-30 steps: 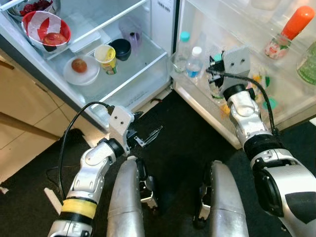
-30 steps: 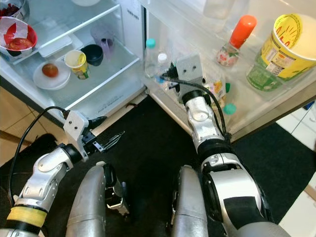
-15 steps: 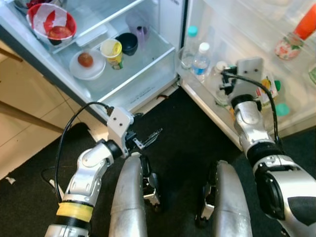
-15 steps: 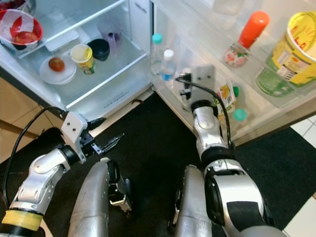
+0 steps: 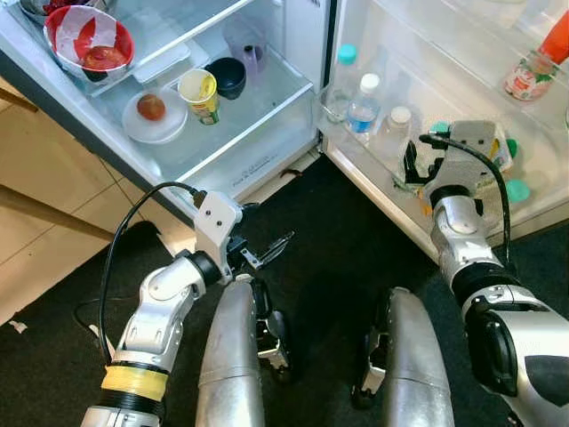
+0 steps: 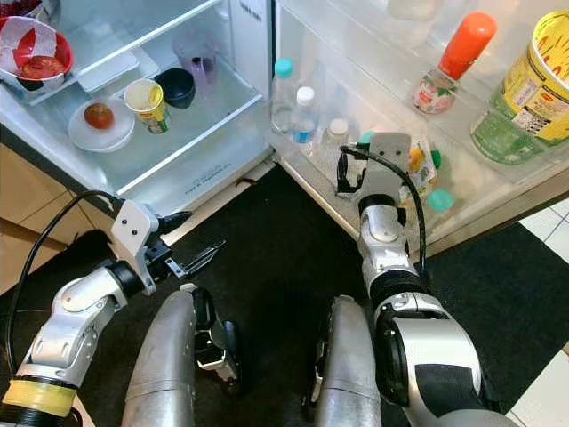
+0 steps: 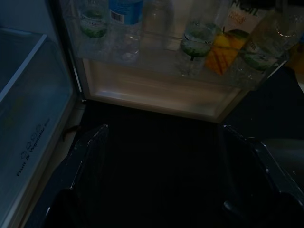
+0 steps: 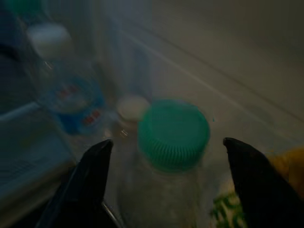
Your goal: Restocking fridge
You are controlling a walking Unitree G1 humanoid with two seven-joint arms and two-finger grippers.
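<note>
Right hand spread around green-capped bottle in door shelf, water bottles beside, left hand released.

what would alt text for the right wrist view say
Blurred, dim close-up along the right gripper, its open jaws either side of a bottle with a green cap, not touching it. Behind stand a blue-labelled bottle and a smaller white cap, all on the fridge door shelf.
</note>
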